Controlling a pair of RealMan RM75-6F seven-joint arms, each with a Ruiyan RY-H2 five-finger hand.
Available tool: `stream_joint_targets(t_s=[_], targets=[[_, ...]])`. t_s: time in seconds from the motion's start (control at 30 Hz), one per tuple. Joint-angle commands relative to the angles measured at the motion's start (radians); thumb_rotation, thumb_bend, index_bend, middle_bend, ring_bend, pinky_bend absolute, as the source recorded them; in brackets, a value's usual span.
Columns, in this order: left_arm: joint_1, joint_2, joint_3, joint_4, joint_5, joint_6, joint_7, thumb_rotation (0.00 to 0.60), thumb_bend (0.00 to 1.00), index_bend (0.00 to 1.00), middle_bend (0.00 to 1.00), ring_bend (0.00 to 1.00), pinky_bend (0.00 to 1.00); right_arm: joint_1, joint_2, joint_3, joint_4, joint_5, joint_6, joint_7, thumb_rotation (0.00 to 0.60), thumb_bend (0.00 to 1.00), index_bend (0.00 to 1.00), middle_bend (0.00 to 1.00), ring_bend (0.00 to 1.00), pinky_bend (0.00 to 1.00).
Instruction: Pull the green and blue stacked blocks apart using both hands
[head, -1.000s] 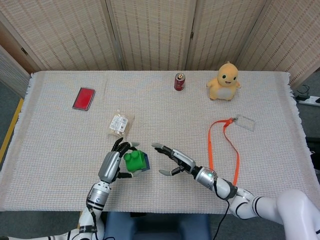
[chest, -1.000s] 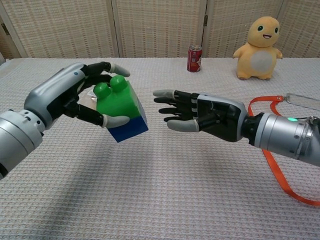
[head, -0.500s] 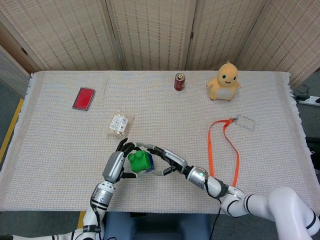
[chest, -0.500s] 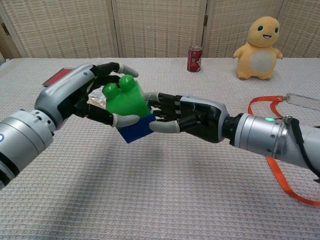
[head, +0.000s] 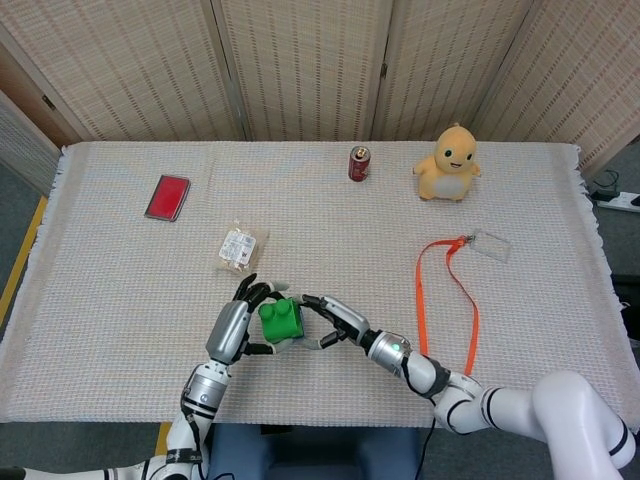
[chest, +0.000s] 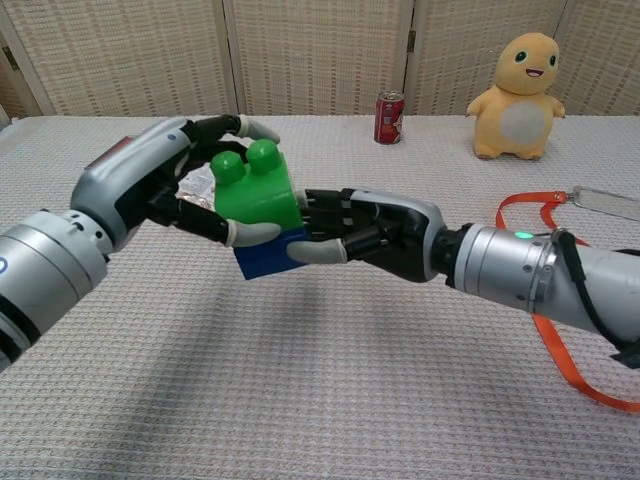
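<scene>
Two hands meeting, left hand (chest: 150, 190) gripping green block (chest: 257, 190), right hand (chest: 375, 235) holding blue block (chest: 265, 256)

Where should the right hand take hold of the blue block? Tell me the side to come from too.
Grip the blue block by its exposed lower faces, coming from the robot's right side. The left hand wraps the green block stacked on top, so only the blue base is free; the right hand already has its fingers there.

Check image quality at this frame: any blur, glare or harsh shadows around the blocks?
Head view: sharp, even light, green block small but clear. Chest view: sharp on both hands, only soft shadow on the table, blue block partly hidden by fingers; no glare.
</scene>
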Motion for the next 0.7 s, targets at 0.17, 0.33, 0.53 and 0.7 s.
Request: stream_joint_targets(t_s=[0.17,0.33,0.53,0.7], targets=[[-0.001,0.004,-0.001,-0.004,-0.003,0.001,-0.001,0.600,0.39,0.27,0.70,0.23,0.00,-0.004,-0.013,0.012,-0.002,0.019,0.001,-0.031,0.600,0.39,0.51,0.34,0.25,0.14],[-0.001,0.007,-0.001,-0.003,-0.007,0.001,-0.004,0.600,0.39,0.27,0.70,0.23,0.00,-0.009,-0.019,0.023,-0.005,0.032,0.004,-0.053,0.600,0.39,0.58,0.40,0.30,0.17],[-0.003,0.007,-0.004,-0.005,-0.006,0.003,-0.010,0.600,0.39,0.27,0.70,0.23,0.00,-0.014,-0.023,0.029,-0.012,0.043,-0.001,-0.091,0.600,0.39,0.65,0.45,0.33,0.19],[-0.006,0.009,-0.010,-0.012,-0.003,0.006,-0.016,0.600,0.39,0.27,0.70,0.23,0.00,-0.020,-0.028,0.028,-0.009,0.051,-0.010,-0.104,0.600,0.39,0.66,0.46,0.34,0.19]])
